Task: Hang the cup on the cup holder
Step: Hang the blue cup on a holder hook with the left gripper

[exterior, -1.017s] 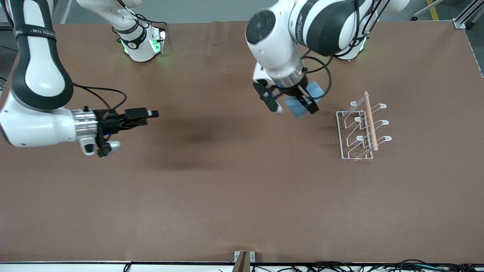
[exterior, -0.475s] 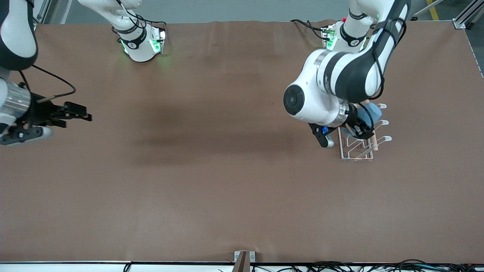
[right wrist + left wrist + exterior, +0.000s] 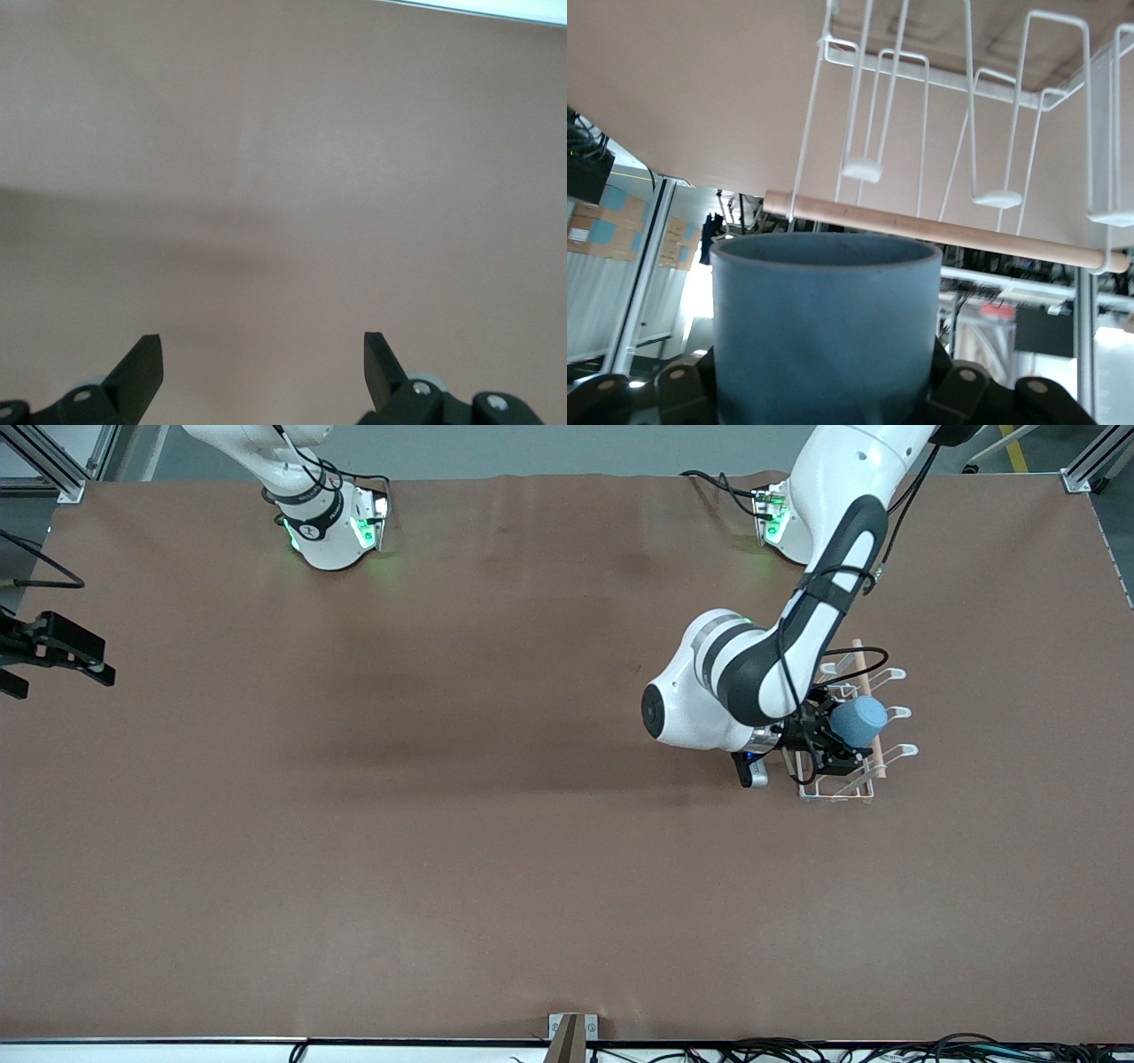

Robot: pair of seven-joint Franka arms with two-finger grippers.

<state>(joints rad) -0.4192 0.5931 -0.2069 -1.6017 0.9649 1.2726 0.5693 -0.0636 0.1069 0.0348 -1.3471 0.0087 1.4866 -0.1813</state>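
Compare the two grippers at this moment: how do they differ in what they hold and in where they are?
The left gripper is shut on the light-blue cup, while the right gripper is open and holds nothing. The left gripper is over the cup holder, with the cup at its wooden rod; the right gripper waits over bare table at the right arm's end. Both have dark two-finger jaws.

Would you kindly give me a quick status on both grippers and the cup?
Left gripper shut on cup, over cup holder. Right gripper open, waiting at the right arm's end. Nothing blocking.
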